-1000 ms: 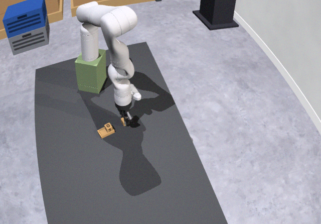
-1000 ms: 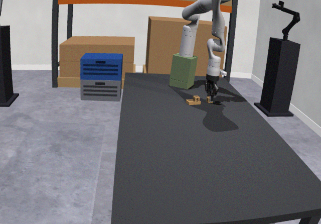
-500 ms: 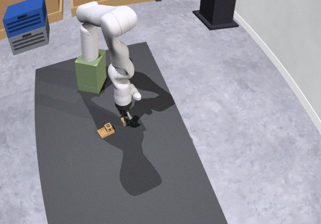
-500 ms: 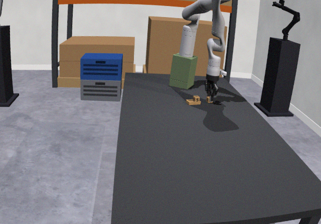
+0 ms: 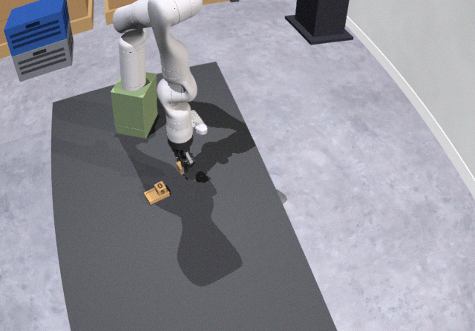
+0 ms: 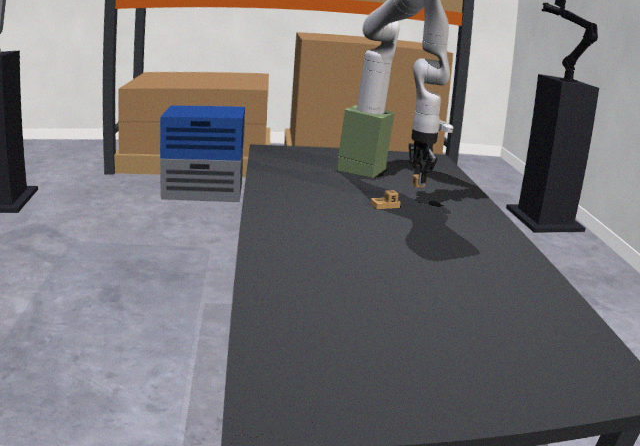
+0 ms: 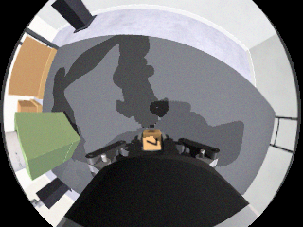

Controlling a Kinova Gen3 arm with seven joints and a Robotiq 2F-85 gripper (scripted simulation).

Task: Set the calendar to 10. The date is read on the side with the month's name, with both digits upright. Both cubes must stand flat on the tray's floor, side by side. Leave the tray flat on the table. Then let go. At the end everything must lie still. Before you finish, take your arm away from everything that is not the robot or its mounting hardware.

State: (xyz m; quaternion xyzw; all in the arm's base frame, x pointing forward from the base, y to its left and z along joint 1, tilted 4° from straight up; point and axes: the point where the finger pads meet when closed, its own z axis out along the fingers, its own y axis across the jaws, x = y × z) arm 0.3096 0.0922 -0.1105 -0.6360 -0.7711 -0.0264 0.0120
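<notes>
The wooden calendar tray (image 5: 151,196) (image 6: 379,203) lies flat on the dark table. One digit cube (image 5: 161,188) (image 6: 391,197) stands in its right half, with 0 on top and 5 on the side. My gripper (image 5: 182,166) (image 6: 419,179) (image 7: 151,137) is shut on the second wooden cube (image 5: 179,167) (image 6: 418,181) (image 7: 152,141) and holds it above the table, to the right of the tray. A dark digit mark shows on the held cube in the wrist view; I cannot read it. The cube's small shadow lies on the table below.
The arm's green base block (image 5: 133,107) (image 6: 364,142) (image 7: 44,142) stands behind the tray. The table's right edge (image 5: 264,162) is near the gripper. Cardboard boxes, a blue-grey crate (image 6: 201,152) and black pedestals (image 6: 555,154) stand on the floor around.
</notes>
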